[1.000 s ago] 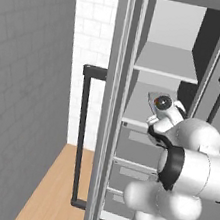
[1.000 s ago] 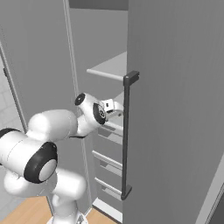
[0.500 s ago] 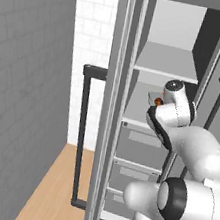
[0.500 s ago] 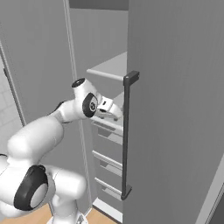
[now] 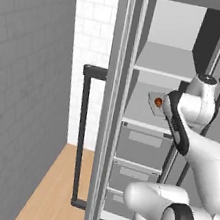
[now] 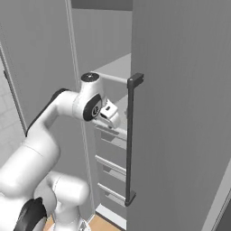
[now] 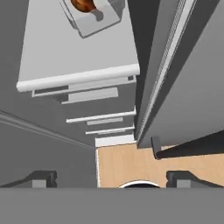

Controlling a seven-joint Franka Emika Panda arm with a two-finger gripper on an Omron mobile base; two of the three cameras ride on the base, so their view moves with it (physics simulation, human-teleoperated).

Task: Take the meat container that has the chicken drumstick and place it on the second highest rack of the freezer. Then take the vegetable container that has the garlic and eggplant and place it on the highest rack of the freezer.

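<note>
The meat container (image 5: 155,101), a shallow light-grey tray holding the orange-brown chicken drumstick (image 5: 158,102), rests on the lower of the freezer's two shelves (image 5: 140,115). The highest rack (image 5: 166,61) above it is bare. In the hand view the tray (image 7: 97,18) and drumstick (image 7: 83,4) lie at the top edge, on the shelf (image 7: 74,57). My gripper (image 7: 111,178) is open and holds nothing, with its tips far apart and well back from the tray. From the right side the gripper (image 6: 113,118) hovers at the shelf's front edge. The vegetable container is out of view.
The freezer's open door stands edge-on with a dark bar handle (image 5: 80,137). Another tall grey door panel with a dark handle (image 6: 131,135) sits close to the right of my hand. Drawers (image 5: 140,141) fill the cabinet below the shelves. Below that is wooden floor (image 7: 144,162).
The arm's elbow and upper links have swung downward and back. The hand stays near the shelf front, and the tray with the drumstick has not moved.
</note>
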